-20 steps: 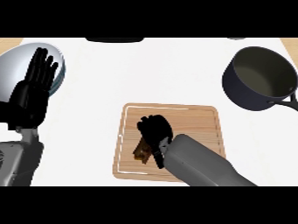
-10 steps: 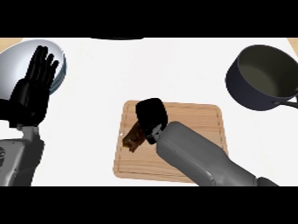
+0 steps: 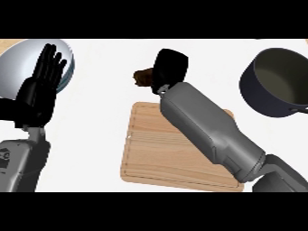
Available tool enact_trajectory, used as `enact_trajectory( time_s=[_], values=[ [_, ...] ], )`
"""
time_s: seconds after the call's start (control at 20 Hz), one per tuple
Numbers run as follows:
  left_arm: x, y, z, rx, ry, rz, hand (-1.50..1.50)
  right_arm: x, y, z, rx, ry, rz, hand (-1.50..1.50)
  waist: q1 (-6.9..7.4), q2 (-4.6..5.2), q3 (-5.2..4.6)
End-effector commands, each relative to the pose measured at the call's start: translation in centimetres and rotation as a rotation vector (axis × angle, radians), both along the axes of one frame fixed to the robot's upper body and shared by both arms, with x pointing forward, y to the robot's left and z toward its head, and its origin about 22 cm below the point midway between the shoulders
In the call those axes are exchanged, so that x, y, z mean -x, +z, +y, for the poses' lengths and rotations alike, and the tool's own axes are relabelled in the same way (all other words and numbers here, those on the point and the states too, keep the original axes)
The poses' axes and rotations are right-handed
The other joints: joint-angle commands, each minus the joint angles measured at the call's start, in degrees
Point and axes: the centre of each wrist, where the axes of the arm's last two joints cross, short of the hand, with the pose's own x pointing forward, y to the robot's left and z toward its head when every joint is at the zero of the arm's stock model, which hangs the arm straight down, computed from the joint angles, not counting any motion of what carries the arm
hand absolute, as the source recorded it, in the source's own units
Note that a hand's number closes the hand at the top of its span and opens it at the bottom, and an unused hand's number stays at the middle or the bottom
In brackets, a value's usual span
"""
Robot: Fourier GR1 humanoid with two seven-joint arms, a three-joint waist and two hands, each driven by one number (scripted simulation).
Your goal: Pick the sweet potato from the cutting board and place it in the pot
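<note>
Now the right hand [image 3: 171, 65] is pinching the sweet potato [image 3: 142, 77] above the cutting board's [image 3: 157, 155] far edge, carrying it potward [image 3: 288, 83], while the left hand [image 3: 39, 88] is resting spread out.

Metal bowl [image 3: 13, 67] sits at far left of white counter top [image 3: 109, 103], w/ wood-toned strips showing at both upper corners.

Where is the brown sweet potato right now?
Head view: the brown sweet potato is held in the right robot hand, beyond the wooden cutting board, left of the dark pot.
</note>
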Motion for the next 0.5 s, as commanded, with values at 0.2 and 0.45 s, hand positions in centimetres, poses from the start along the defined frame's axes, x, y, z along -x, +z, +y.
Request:
enact_trajectory(
  time_s=[0.2, 0.45],
  values=[
    [0.3, -0.2, 0.0, -0.007, 0.014, 0.008, 0.0, -3.8, 6.5, -0.8, 0.041, -0.385, -0.362, 1.5, -0.33, -0.59, -0.07],
    [0.9, -1.2, 1.5, -0.007, 0.048, 0.021, 0.0, -4.8, 7.5, -2.3, 0.134, -0.501, -0.479, 1.5, -2.42, -1.36, -0.07]
  ],
)
